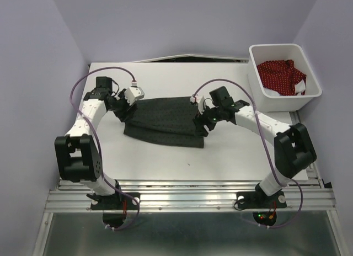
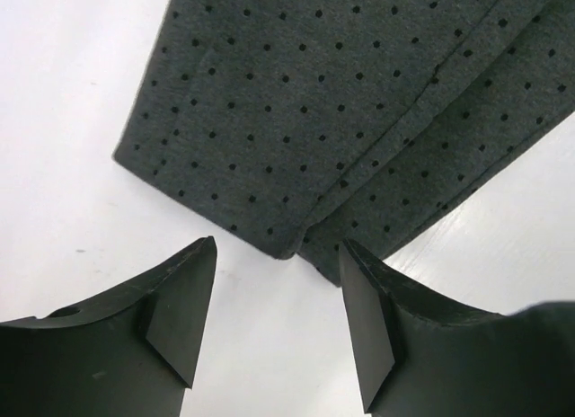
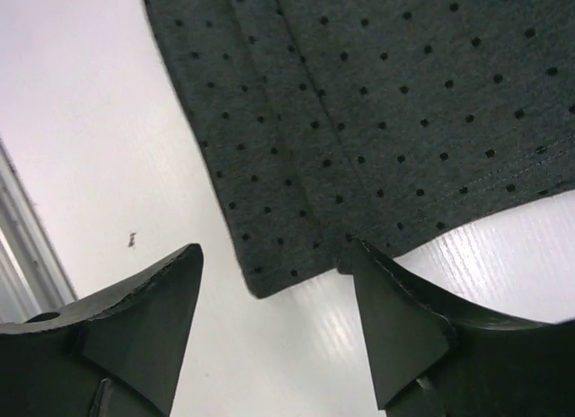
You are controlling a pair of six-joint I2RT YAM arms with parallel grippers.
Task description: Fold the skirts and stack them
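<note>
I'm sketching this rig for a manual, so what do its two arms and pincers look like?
The left arm and right arm have white links and chunky black joint housings. A lilac cable loops along each. The left pincer and right pincer each have two matte black, wedge-shaped fingers tapering to blunt tips.

Two skirts show plainly: one dark dotted skirt [image 1: 165,121] on the one desk [image 1: 160,156], and one red skirt [image 1: 281,74] in the single white bin [image 1: 258,96]. One bit of white cloth [image 1: 300,90] beside the red may be a third. Two grippers: left gripper [image 2: 278,244], right gripper [image 3: 277,248].
</note>
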